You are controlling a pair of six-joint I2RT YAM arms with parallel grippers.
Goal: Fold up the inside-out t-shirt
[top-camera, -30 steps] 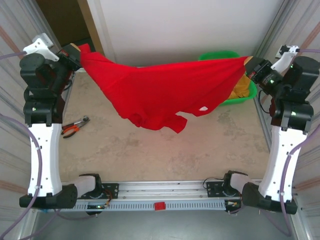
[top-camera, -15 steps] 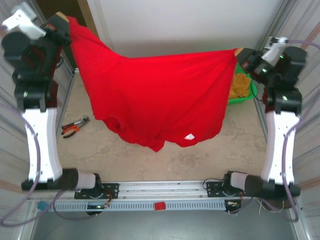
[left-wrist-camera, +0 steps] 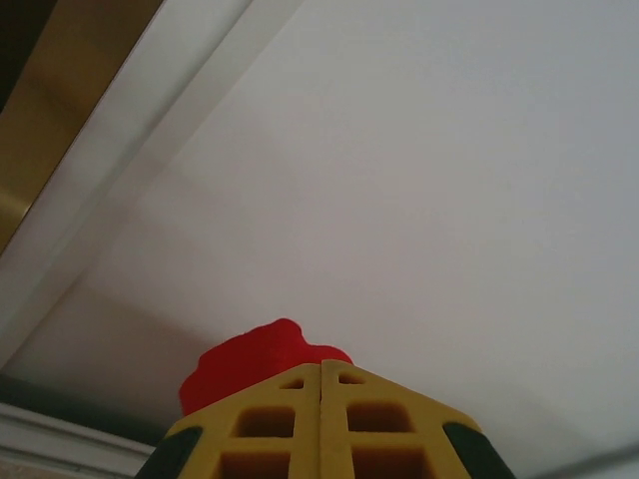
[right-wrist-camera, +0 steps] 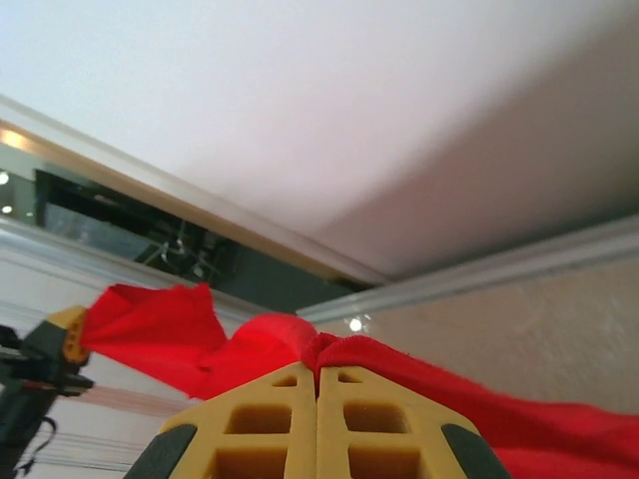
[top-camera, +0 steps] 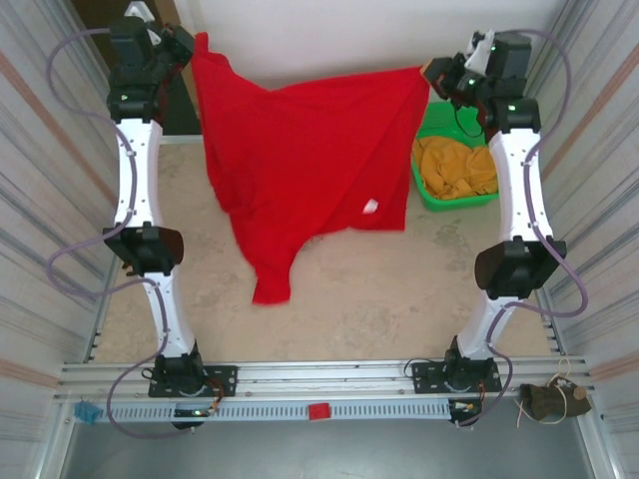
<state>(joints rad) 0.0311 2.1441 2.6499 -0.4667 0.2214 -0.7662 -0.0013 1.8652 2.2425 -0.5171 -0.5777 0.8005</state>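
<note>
Inside-out t-shirt (top-camera: 300,150) hangs spread between both grippers, lower than half second ago; arms now stretched out, further back. One long tail dangles over table (top-camera: 399,289). Left gripper (top-camera: 190,45) jaws pinch one top corner, right gripper (top-camera: 432,72) jaws pinch other.

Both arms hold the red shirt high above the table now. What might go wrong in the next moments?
1. The left gripper pinches just a small tuft of the bright red fabric t-shirt, so the hanging weight may pull it free.
2. The shirt's right edge hangs beside the green plastic basket with the orange-yellow cloth; lowering could snag there.
3. The hem hangs unevenly, so it may crumple on landing.
</note>
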